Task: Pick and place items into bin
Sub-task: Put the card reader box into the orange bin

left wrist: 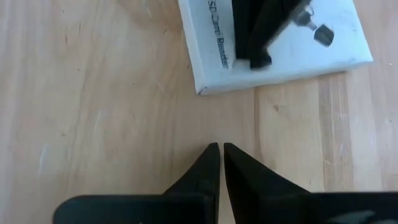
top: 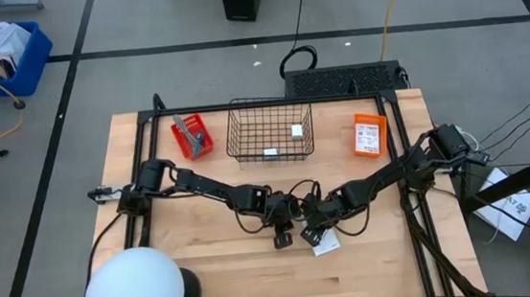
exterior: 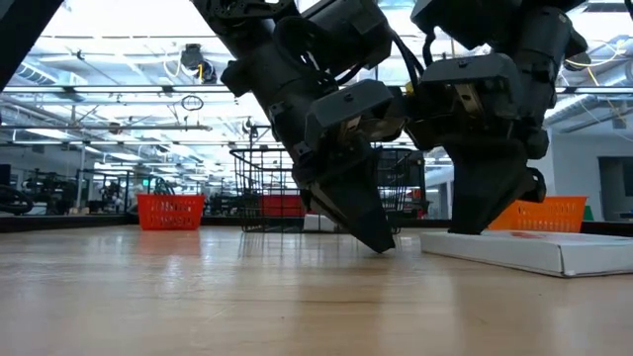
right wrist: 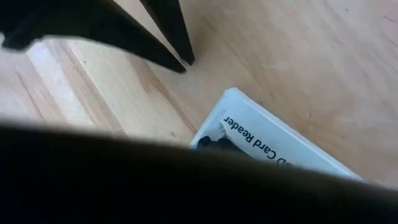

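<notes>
Right pincer (top: 317,237) covers the white packet (left wrist: 273,50) — its grip hidden.

A wire basket (top: 269,129) is set at the table's (top: 208,269) far edge, two small cubes (top: 296,130) inside it. A flat packet (top: 326,244) is placed well in front of the basket.

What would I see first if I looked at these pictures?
First you'd see two dark robot arms meeting in the middle of the wooden table. The left gripper, its fingers shut together, points down at bare wood beside a flat white packet printed "Card Reader". The right gripper comes down onto that packet. Behind them, at the table's far edge, stands a black wire bin holding small white things, with an orange basket to its right.
</notes>
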Tool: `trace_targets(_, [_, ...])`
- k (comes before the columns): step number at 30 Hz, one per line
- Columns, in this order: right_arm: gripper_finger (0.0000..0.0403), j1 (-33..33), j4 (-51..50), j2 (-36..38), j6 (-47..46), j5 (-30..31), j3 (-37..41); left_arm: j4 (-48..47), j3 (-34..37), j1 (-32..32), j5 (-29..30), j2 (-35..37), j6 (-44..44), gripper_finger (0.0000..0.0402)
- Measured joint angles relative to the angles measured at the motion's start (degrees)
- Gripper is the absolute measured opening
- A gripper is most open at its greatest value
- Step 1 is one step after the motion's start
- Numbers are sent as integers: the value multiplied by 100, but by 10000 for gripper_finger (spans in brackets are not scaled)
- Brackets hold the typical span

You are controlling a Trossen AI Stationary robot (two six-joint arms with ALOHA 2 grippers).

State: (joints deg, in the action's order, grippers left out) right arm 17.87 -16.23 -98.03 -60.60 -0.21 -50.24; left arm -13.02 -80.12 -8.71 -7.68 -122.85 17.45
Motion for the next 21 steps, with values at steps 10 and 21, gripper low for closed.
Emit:
trace_targets(10, [0,105,-962,773,-164,520,28,-27,-4,1,0,2,-30,31])
trace_targets(21, [0,128,-1564,863,-257,422,12,-11,-4,-2,2,2,-48,31])
